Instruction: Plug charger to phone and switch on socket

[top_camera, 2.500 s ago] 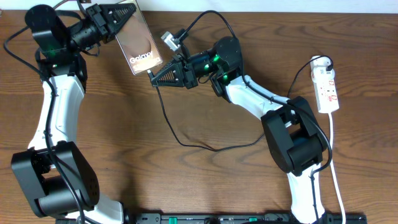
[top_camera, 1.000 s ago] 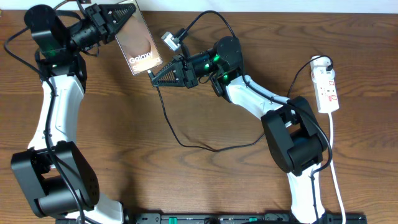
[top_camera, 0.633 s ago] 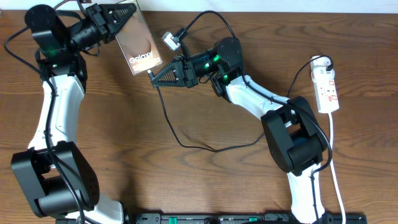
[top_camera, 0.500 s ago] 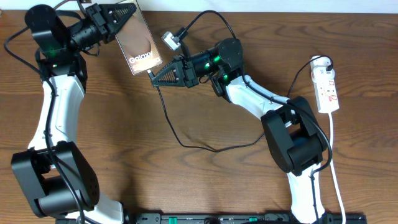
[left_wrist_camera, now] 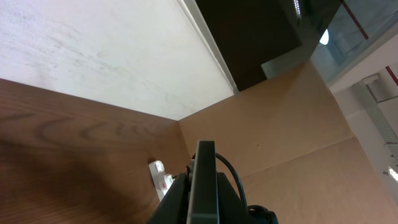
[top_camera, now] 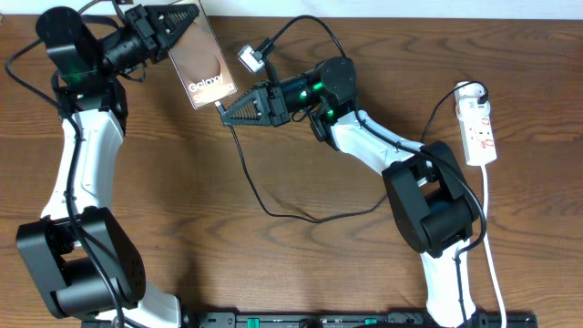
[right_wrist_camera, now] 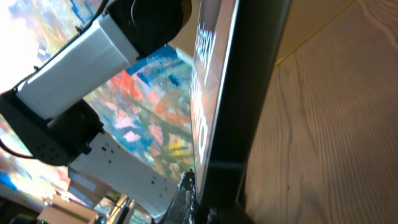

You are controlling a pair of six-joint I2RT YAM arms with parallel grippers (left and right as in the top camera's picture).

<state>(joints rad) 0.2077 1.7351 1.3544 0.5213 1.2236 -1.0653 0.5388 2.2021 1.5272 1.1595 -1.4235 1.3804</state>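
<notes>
— Where's the phone [top_camera: 206, 62]?

— Upper left of the overhead frame, lifted off the bench [top_camera: 273, 273] and tilted. The left end effector [top_camera: 185, 25] is clenched on its upper edge. In the left wrist view the phone [left_wrist_camera: 204, 180] shows edge-on at bottom centre.

— And the charger [top_camera: 266, 209]?

— The right end effector [top_camera: 226, 113], just left of centre near the top, is clamped on its plug end. The black cable drops from there and curves across the middle of the bench.

— Is the plug seated?

— Can't tell. The tip is at the phone's lower edge, touching or nearly so. The right wrist view shows the phone's [right_wrist_camera: 242, 93] dark edge, close up.

— The socket [top_camera: 478, 126]?

— Far right edge, flat on the bench, well apart from both end effectors. It also peeks in, small and white, beside the phone in the left wrist view [left_wrist_camera: 160, 179].
</notes>
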